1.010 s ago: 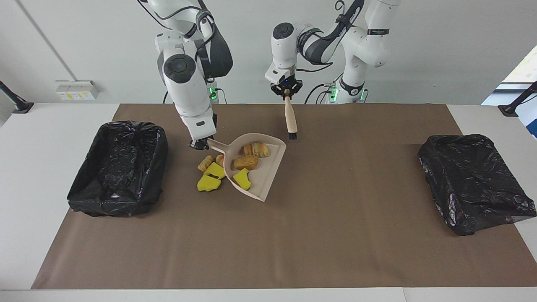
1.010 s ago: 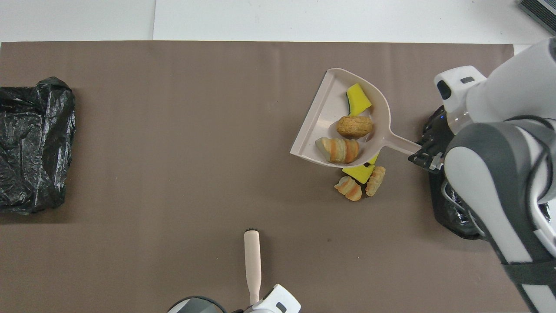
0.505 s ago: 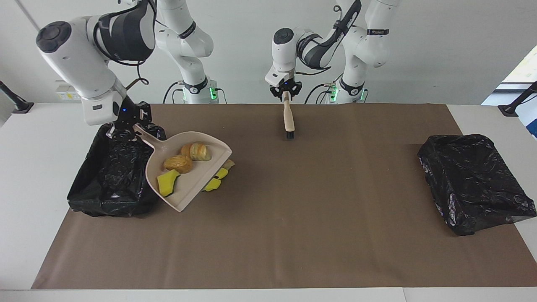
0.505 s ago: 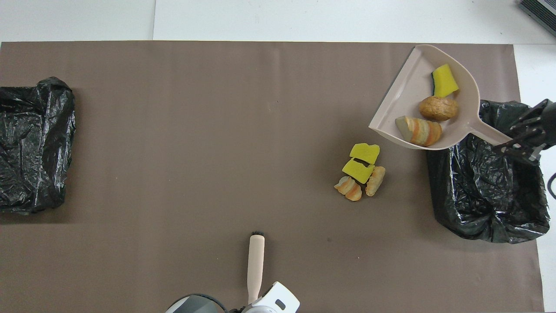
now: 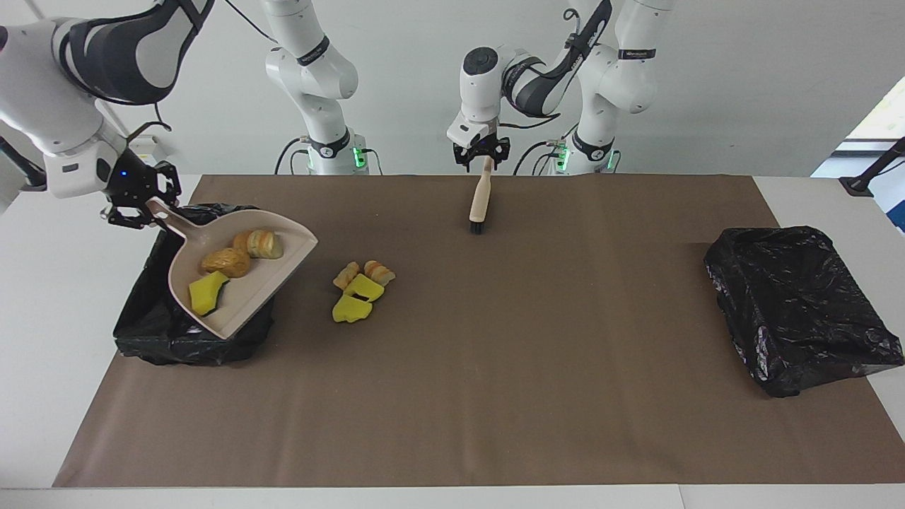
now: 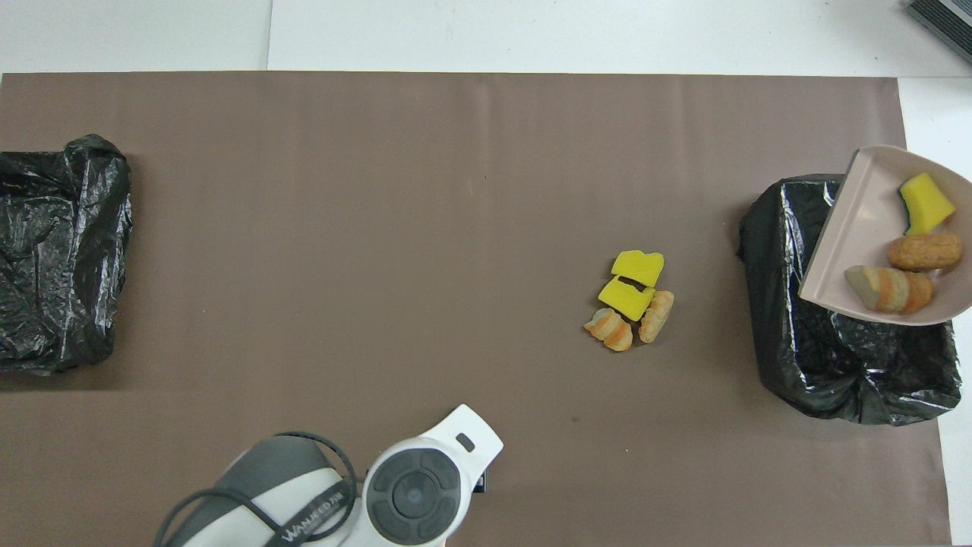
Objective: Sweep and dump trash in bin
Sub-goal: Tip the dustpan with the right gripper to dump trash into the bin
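My right gripper [image 5: 141, 205] is shut on the handle of the beige dustpan [image 5: 247, 290], held tilted in the air over the black-lined bin [image 5: 141, 332] at the right arm's end of the table. In the pan [image 6: 858, 228] lie a green-backed yellow sponge bit [image 6: 925, 201] and two bread rolls [image 6: 885, 289]. More trash [image 5: 360, 286] lies on the brown mat beside the bin: two yellow sponge bits and two striped rolls [image 6: 630, 300]. My left gripper [image 5: 483, 157] is at the top of the wooden brush [image 5: 479, 201], which slants down with its bristles at the mat.
A second black-lined bin [image 5: 799, 304] sits at the left arm's end of the table [image 6: 61, 251]. In the overhead view the left arm's wrist [image 6: 414, 494] covers the brush. The bin under the pan [image 6: 835, 365] holds only its crumpled liner.
The right arm lifted the dustpan off the mat and carried it over the bin, leaving some of the trash on the mat. The brush under the left gripper now slants the other way.
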`<state>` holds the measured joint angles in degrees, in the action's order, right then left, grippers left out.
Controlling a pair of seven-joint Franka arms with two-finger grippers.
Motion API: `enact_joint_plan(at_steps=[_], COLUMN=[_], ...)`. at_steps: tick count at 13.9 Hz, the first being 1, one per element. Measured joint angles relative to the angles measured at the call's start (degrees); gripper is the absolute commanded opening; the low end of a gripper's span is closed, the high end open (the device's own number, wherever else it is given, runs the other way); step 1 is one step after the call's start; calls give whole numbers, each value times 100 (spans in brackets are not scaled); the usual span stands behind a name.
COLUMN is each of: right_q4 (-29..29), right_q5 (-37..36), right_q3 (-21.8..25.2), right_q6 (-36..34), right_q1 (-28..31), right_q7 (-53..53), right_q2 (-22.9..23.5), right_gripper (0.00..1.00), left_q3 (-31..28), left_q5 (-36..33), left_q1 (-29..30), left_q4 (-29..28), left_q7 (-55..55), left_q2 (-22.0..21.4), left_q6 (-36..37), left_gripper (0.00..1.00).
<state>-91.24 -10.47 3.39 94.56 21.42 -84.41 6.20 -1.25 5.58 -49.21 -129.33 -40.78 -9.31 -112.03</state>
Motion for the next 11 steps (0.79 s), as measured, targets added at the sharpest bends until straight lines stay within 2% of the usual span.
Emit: enact_joint_plan(at_steps=[3,5,8,11], right_q4=[4,-28,-459,-961], right_q5=[-620,-1289,-2324,-3084], right_q3=[164,147,94,84], right_q6=[654,791,1336,1704], right_q1=[2,-26,-245,-410], right_q7=[-535,-734,-802,-802], right_q2=[-17,-24,-151,-273], right_gripper=[0,0,0,0], left_q3=[-39,-43,-54,-53], left_q5=[-5,-61,-517,-671], left_q1=[1066,1721,2310,2816], left_q4=[923,1478,2359,3240], left_q7=[1058,1731,2504,3080], left_q2=[40,53,170,294], left_q6=[382,634,1423,1829], left_gripper=[100,100,100,100])
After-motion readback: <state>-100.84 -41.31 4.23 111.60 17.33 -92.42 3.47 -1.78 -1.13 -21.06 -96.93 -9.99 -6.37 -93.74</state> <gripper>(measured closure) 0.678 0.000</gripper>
